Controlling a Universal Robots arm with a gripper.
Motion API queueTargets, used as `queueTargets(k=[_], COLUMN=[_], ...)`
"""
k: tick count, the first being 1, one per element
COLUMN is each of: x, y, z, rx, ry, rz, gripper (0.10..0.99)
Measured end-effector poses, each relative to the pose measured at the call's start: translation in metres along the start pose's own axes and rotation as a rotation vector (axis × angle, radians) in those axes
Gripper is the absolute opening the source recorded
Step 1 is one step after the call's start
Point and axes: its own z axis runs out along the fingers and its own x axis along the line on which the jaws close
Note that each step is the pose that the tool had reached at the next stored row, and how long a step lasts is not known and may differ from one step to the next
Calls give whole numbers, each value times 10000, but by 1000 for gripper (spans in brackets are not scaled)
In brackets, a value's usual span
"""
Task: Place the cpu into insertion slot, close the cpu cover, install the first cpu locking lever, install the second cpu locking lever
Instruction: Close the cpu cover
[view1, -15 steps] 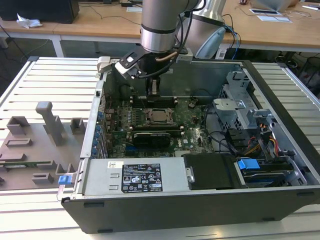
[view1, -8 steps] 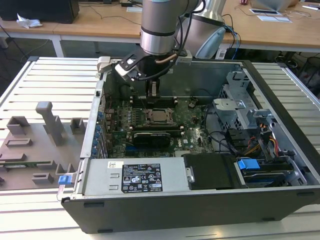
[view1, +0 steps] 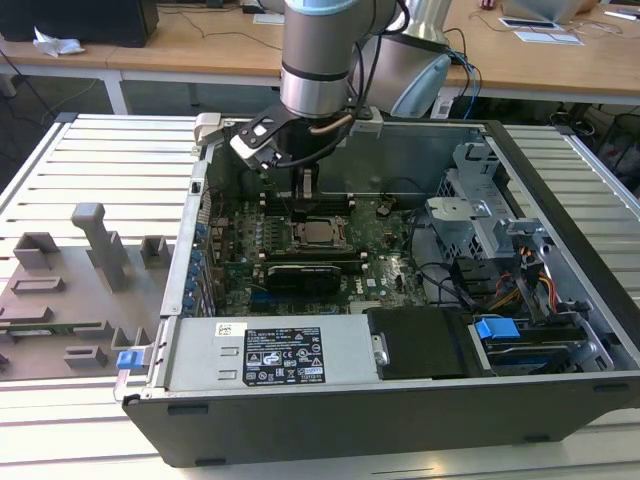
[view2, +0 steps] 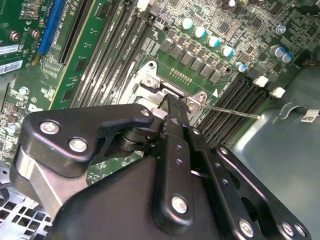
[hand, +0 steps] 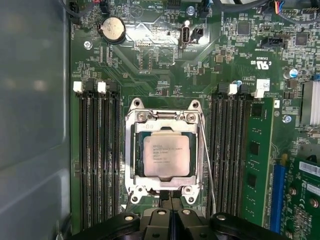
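surface: white slatted table | behind: wooden desks, papers | light: even, indoor

No wording can be made out. Faint dark print is borne by the silver-grey metal top of the square cpu. Black print and marks are carried by a white rectangular label on the grey metal box, none of it legible.

Bright, even overhead room light fills the exterior view. The pale slatted tabletop toward nine o'clock looks nearly washed out, while the motherboard sits in the case's shade. In the first wrist view a white glare spot burns on the board past the cpu, away from the tool. The cpu's lid shines dully. In the second wrist view the tool is dark, with glinting screws.
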Motion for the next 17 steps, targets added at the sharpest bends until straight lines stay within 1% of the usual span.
queueTargets(k=[2,3,8,14,15,16,17], x=[1,3,7,11,11,10,9], y=[1,3,8,3,22,83,129], z=[34,67,166,244,250,247,245], rx=[0,0,1,0,0,0,0], ry=[-1,-1,-1,0,-2,-2,-2], rz=[-1,0,0,-1,1,-1,-1], gripper=[106,106,106,106,106,106,106])
